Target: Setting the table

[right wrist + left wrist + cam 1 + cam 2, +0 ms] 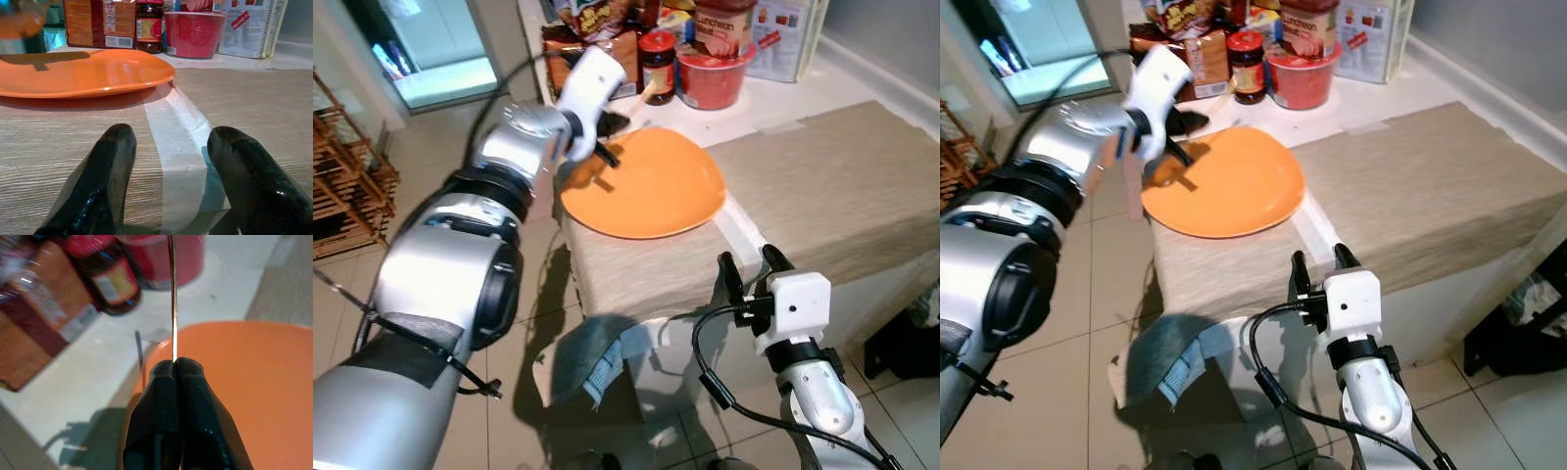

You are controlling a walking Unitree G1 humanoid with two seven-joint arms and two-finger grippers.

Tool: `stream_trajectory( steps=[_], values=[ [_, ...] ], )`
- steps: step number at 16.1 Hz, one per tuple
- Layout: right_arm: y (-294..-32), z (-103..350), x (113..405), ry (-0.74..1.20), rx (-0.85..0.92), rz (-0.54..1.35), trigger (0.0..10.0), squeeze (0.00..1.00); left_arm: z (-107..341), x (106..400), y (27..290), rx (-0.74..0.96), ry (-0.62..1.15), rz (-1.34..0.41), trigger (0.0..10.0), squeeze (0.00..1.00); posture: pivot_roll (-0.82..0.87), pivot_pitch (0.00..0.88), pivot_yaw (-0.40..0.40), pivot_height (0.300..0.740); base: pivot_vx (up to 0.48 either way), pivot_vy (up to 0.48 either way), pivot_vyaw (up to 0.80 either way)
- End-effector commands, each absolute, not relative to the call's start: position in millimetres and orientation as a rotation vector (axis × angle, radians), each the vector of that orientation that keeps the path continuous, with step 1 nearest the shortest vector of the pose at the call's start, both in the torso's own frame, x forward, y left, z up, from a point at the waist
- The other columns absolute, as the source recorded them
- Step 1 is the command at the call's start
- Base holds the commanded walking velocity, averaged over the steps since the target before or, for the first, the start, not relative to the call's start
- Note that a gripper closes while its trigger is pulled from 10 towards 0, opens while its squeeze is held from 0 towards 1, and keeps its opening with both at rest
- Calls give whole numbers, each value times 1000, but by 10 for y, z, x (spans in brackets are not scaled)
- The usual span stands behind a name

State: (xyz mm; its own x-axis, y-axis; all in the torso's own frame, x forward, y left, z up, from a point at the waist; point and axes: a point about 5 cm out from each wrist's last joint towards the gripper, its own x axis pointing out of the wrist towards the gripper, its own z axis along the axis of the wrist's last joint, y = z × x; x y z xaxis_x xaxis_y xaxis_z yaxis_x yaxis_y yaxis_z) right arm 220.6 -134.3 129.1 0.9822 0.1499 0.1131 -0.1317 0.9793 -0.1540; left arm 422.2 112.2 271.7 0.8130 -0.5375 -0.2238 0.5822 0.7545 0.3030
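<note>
between the clenched left gripper (174,363) fingers sits a thin, stiff, slippery utensil handle (172,293), over the orange plate (656,186); right gripper (171,161) idles open

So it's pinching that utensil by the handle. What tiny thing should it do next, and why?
Probably keep the left pincer shut for now. Its fingers are shut on a utensil handle still well above the orange plate, which looks already settled on the beige cloth, so letting go seems too early.

left arm (499,176) outstretched, fingers (188,406) pinched together | right gripper (749,266) low, fingers spread
</note>
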Motion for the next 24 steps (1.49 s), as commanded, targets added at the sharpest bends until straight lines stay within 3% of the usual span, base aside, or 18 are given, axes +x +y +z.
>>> stream_trajectory(
  steps=[1, 5, 12, 13, 15, 16, 21, 24],
  values=[
    [-1300, 1247, 2228, -105, -128, 169, 10000, 0, 2908, 4238, 1186, 355, 50, -572, 0, 0, -66, 4, 114, 740, 0, 0, 0],
    [-1318, 1235, 2293, -113, -132, 177, 10000, 0, 2988, 4229, 1366, 281, -65, -525, 0, 0, -44, 0, 99, 740, 0, 0, 0],
    [-1397, 1239, 2444, -119, -125, 153, 10000, 0, 2970, 4185, 1775, 196, -117, -413, 0, 0, 4, 0, 76, 740, 0, 0, 0],
    [-1409, 1239, 2488, -123, -127, 154, 10000, 0, 2891, 4133, 1948, 173, -130, -381, 0, 0, 22, 0, 64, 740, 0, 0, 0],
    [-1414, 1245, 2517, -126, -128, 154, 10000, 0, 2792, 4097, 2025, 162, -121, -358, 0, 0, 31, 0, 57, 740, 0, 0, 0],
    [-1455, 1310, 2584, -151, -118, 121, 10000, 0, 2463, 3970, 2074, 100, -92, -336, 0, 0, 36, 0, 52, 740, 0, 0, 0],
    [-1513, 1393, 2581, -192, -139, 99, 10000, 0, 1999, 3593, 2126, 35, -46, -278, 0, 0, 42, 0, 46, 740, 0, 0, 0],
    [-1482, 1372, 2585, -198, -142, 107, 10000, 0, 1557, 3181, 1799, -52, 52, -294, 0, 0, 46, 0, 42, 740, 0, 0, 0]
  ],
)
